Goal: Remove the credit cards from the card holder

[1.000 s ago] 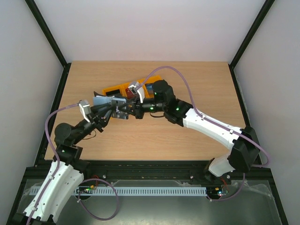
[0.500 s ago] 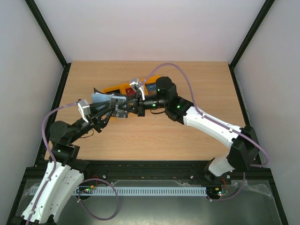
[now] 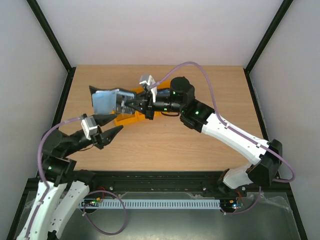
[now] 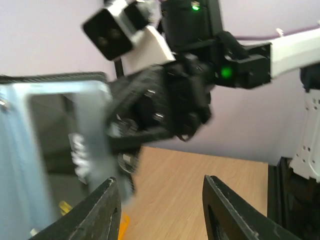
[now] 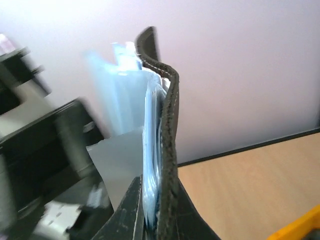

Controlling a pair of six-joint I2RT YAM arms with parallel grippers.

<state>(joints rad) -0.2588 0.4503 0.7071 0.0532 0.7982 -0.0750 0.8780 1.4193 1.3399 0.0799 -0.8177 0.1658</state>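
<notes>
My right gripper holds the card holder up in the air over the table's left half, shut on its edge. The card holder hangs open, black outside and blue-grey inside. In the right wrist view its black stitched edge stands upright between the fingers, with a flat grey sheet beside it that may be a credit card. My left gripper is open, nearer and lower, apart from the holder. In the left wrist view the card holder fills the left side and only table shows between the fingers.
A yellow bin sits on the table under the right gripper, and its corner shows in the right wrist view. Black frame posts and pale walls enclose the wooden table.
The left gripper let go of the card holder, opened and drew back toward the near left. The right gripper carried the holder almost straight up, still over the yellow bin.
</notes>
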